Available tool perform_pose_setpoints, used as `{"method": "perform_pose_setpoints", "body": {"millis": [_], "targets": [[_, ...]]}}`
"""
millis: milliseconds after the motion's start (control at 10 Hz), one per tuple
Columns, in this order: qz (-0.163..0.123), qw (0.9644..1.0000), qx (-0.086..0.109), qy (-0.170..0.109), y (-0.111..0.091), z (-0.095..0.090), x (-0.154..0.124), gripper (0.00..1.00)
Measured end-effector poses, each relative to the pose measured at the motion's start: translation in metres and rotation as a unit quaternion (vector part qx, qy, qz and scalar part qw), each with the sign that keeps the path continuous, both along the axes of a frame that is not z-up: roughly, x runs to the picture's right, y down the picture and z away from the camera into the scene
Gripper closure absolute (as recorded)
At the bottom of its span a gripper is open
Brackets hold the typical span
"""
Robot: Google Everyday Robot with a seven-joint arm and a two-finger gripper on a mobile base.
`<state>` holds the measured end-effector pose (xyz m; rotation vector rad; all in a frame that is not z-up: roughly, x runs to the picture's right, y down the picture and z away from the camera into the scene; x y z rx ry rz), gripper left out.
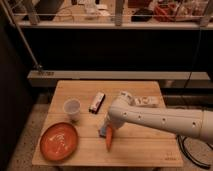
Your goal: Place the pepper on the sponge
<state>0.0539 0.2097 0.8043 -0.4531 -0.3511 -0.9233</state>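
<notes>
The pepper [109, 140] is slim and orange-red, and it hangs point-down over the front middle of the wooden table [150, 150]. My gripper [109, 128] is shut on its upper end, at the tip of the white arm that reaches in from the right. Just left of the gripper a sliver of the blue sponge [102, 131] lies on the table. The arm's end hides most of the sponge. The pepper's tip is just in front of the sponge, at its right.
A white cup [72, 109] stands left of centre, with a round orange plate [59, 141] at the front left. A dark-and-white box [97, 102] lies behind the gripper. Small white items [144, 100] sit at the back right. A cable [194, 150] lies on the floor to the right.
</notes>
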Motion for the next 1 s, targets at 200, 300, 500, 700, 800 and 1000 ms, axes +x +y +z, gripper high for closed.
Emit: {"method": "perform_pose_setpoints", "body": {"millis": [200,300,500,700,800,1000], "targets": [[-0.003,1.0000,0.003,-0.004,-0.0019,-0.0005,-0.0014,0.77],[-0.003,1.0000,0.003,-0.005,-0.0020,-0.0010,-0.0014,0.77],[-0.004,1.0000,0.004,-0.007,-0.0019,-0.0010,-0.0011,0.77],[-0.006,0.9999,0.007,-0.010,-0.0027,-0.0006,-0.0014,0.77],[-0.006,0.9999,0.007,-0.011,-0.0028,-0.0007,-0.0014,0.77],[-0.008,0.9998,0.009,-0.013,-0.0036,-0.0008,-0.0016,0.77]]}}
